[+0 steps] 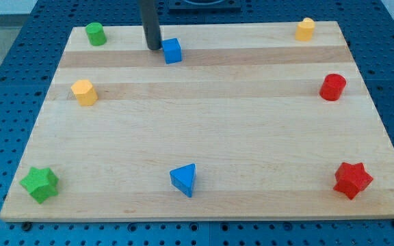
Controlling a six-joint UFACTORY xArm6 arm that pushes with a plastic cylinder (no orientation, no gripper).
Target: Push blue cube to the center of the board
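The blue cube [173, 50] sits near the view's top, left of the middle of the wooden board [204, 123]. My tip [154, 48] rests on the board just to the left of the blue cube, close to it or touching its left side. The dark rod rises straight up out of the view's top.
A green cylinder [96, 33] is at top left, a yellow block [84, 91] at left, a green star [40, 184] at bottom left, a blue triangular block [184, 180] at bottom middle, a red star [352, 180] at bottom right, a red cylinder [332, 87] at right, and a yellow block [305, 29] at top right.
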